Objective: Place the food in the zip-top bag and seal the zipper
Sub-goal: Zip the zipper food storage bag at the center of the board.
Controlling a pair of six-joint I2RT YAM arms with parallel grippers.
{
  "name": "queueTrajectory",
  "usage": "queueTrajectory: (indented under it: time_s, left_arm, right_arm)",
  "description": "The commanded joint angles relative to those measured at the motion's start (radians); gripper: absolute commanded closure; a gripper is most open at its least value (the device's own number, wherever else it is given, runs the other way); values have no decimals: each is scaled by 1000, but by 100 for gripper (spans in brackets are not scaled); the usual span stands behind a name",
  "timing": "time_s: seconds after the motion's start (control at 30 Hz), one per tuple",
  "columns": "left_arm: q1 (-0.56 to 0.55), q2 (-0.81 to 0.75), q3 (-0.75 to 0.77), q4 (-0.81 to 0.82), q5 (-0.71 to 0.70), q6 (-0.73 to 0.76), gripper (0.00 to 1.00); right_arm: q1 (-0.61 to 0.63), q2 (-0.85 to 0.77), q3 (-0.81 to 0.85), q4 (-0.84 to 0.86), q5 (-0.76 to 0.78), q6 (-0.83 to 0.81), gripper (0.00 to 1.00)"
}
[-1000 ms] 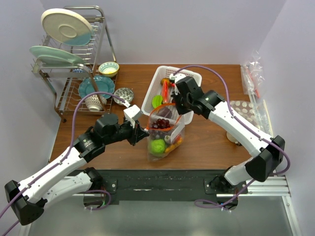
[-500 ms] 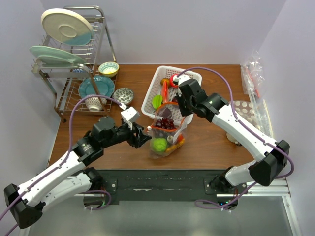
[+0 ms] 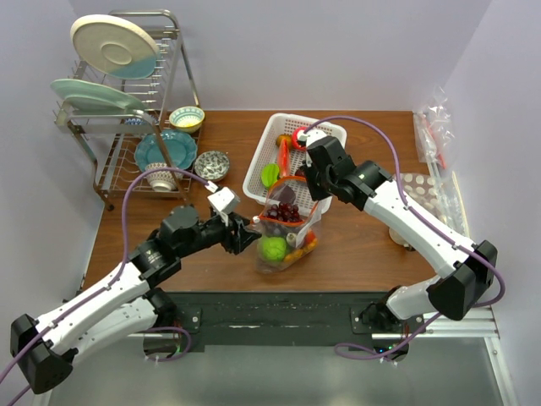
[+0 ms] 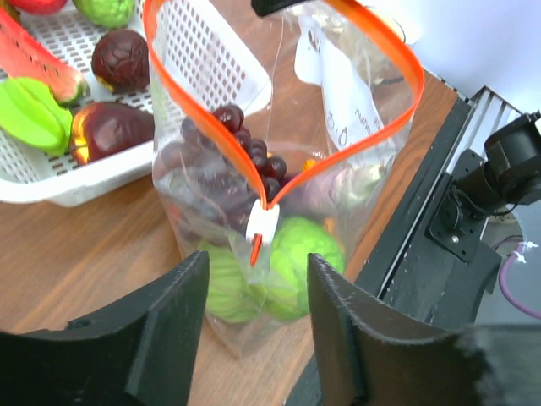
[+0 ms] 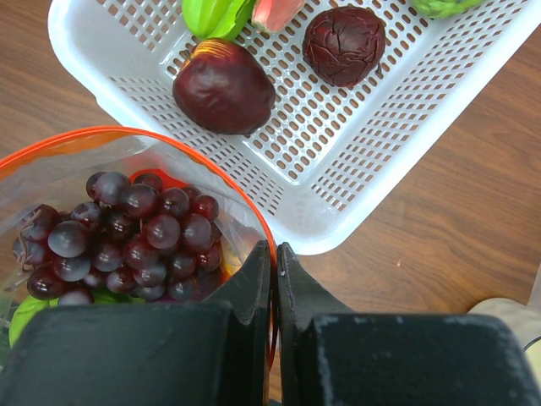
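Observation:
The clear zip-top bag (image 3: 287, 235) stands on the table in front of the white basket (image 3: 256, 172). Its orange zipper (image 5: 127, 131) gapes open over dark grapes (image 5: 135, 245) and a green fruit (image 4: 308, 254). My right gripper (image 5: 274, 262) is shut on the far side of the orange rim and holds the mouth up. The white slider (image 4: 263, 227) sits at the near corner of the mouth. My left gripper (image 4: 258, 292) is open just short of it, touching nothing. More food lies in the basket, including a maroon fruit (image 5: 224, 85).
A dish rack (image 3: 127, 101) with plates and bowls fills the back left. Clear packets (image 3: 435, 127) lie at the far right, beside a round speckled item (image 3: 418, 190). The table's front edge runs just in front of the bag.
My left gripper was shut at the bag's near corner and has opened and drawn back a little. The bag sagged slightly. The right gripper keeps its hold.

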Motion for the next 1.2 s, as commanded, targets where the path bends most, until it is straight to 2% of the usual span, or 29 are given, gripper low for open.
queueTrajectory:
  time_s: [0.0, 0.07, 0.17, 0.2, 0.23, 0.3, 0.33, 0.37, 0.4, 0.47, 0.63, 0.73, 0.83, 0.87, 0.9, 0.97, 1.03, 1.17]
  left_arm:
    - [-3, 27, 3, 117, 2, -11, 53]
    - [-3, 36, 6, 129, 13, -7, 60]
    - [-3, 41, 10, 134, 22, -2, 80]
    - [-5, 41, 12, 131, 27, 1, 94]
    - [-4, 41, 22, 123, 30, 3, 100]
    - [-3, 31, 36, 103, 28, 3, 100]
    - [-3, 25, 45, 93, 24, 4, 100]
    - [-3, 24, 56, 93, 14, 6, 100]
    - [-3, 22, 81, 35, 11, 9, 100]
    - [-4, 25, 108, 4, 7, 19, 100]
    - [-5, 45, 210, -90, 25, 36, 100]
    - [-3, 59, 251, -125, 60, 35, 100]
    - [-3, 59, 265, -133, 88, 30, 100]
    - [-3, 59, 266, -134, 91, 29, 100]
    - [-5, 56, 268, -133, 94, 27, 100]
    - [-3, 54, 271, -131, 102, 21, 100]
    - [-3, 53, 274, -130, 113, 15, 100]
    - [-5, 59, 282, -127, 154, 13, 100]
  right_arm:
    - [2, -50, 8, 17, 3, 12, 100]
    - [1, -50, 11, 14, 3, 11, 100]
    - [2, -54, 16, 10, 6, 8, 100]
    - [2, -56, 16, 7, 8, 9, 100]
    - [2, -61, 16, 7, 15, 8, 100]
    - [2, -68, 18, 2, 20, 9, 96]
    - [1, -74, 18, 4, 21, 8, 87]
    - [2, -87, 19, 1, 20, 5, 66]
    - [2, -93, 22, 2, 17, 0, 57]
    - [2, -128, 25, 14, -20, -17, 48]
    - [2, -220, 39, 85, -135, -60, 44]
    - [2, -286, 22, 174, -303, -122, 39]
    - [2, -390, -123, 354, -596, -228, 48]
    - [1, -416, -171, 486, -648, -236, 50]
    - [2, -445, -255, 552, -725, -235, 51]
    - [2, -488, -318, 696, -800, -221, 52]
    - [1, -489, -355, 737, -915, -235, 52]
    - [4, -424, -312, 693, -1040, -296, 49]
